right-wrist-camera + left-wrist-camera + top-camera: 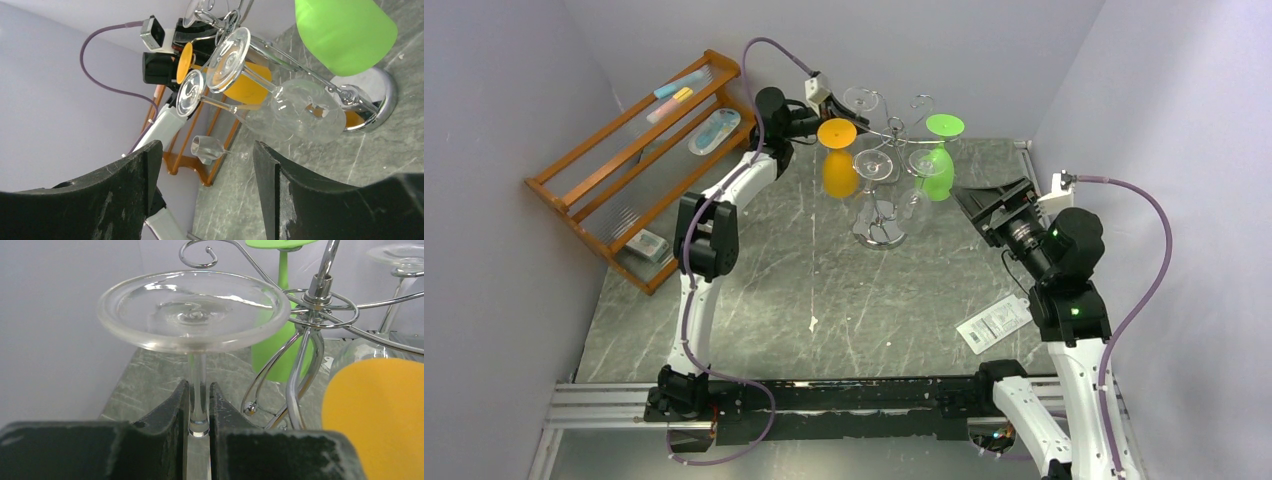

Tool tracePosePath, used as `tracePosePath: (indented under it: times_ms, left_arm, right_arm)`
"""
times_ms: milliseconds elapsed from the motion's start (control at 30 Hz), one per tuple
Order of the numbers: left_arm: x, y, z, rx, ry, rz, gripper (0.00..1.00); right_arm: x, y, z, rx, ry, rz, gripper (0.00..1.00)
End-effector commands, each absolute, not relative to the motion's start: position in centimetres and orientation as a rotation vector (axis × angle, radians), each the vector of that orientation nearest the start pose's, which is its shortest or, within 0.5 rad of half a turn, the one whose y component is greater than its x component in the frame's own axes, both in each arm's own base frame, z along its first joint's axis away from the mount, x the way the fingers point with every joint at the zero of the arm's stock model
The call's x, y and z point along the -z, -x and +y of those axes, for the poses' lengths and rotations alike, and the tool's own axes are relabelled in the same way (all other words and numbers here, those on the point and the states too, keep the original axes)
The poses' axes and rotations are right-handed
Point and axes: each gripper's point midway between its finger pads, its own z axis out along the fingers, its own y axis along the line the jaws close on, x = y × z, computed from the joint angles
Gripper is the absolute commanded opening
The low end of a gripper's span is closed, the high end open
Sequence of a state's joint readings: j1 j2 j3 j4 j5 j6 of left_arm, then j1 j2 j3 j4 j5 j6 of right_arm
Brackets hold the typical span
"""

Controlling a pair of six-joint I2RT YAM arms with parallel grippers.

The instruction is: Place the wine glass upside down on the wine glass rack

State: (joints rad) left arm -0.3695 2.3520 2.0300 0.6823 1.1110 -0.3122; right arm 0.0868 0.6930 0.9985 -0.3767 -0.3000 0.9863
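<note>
A clear wine glass (195,310) is held upside down, foot up, and my left gripper (198,405) is shut on its stem just under the foot. It hangs just left of the wine glass rack (320,287), a silver wire stand; I cannot tell whether the foot touches an arm. In the top view the left gripper (836,112) is at the rack's (889,180) back left. An orange glass (837,160), a green glass (937,165) and two clear glasses (874,165) hang there. My right gripper (205,185) is open and empty, right of the rack (380,100).
An orange-brown wooden shelf (639,150) leans at the back left wall. Another clear glass (207,147) shows near its foot. A white packet (994,322) lies on the grey table (804,290) by the right arm. Walls close in on both sides.
</note>
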Motion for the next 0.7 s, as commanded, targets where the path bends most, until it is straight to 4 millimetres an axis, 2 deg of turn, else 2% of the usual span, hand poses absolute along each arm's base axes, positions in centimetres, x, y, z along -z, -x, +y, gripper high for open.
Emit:
tracePosePath:
  times_ms: [0, 200, 433, 667]
  left_arm:
    - [-30.8, -49.7, -38.7, 1.149, -1.118, 1.023, 0.05]
    - [-30.4, -49.9, -39.5, 1.161, -1.119, 1.025, 0.05]
    - [-29.9, -51.4, -39.8, 1.108, -1.061, 1.072, 0.05]
    - [-29.5, -51.2, -39.9, 1.096, -1.103, 1.052, 0.05]
  right_arm:
    - [-36.8, -25.6, 10.9, -1.049, -0.535, 1.679, 0.70]
    - [-36.5, -25.5, 10.9, -1.050, -0.538, 1.685, 0.69]
    - [-36.4, -25.5, 10.9, -1.048, -0.536, 1.686, 0.69]
    - [-36.0, -25.4, 10.9, -1.052, -0.545, 1.693, 0.69]
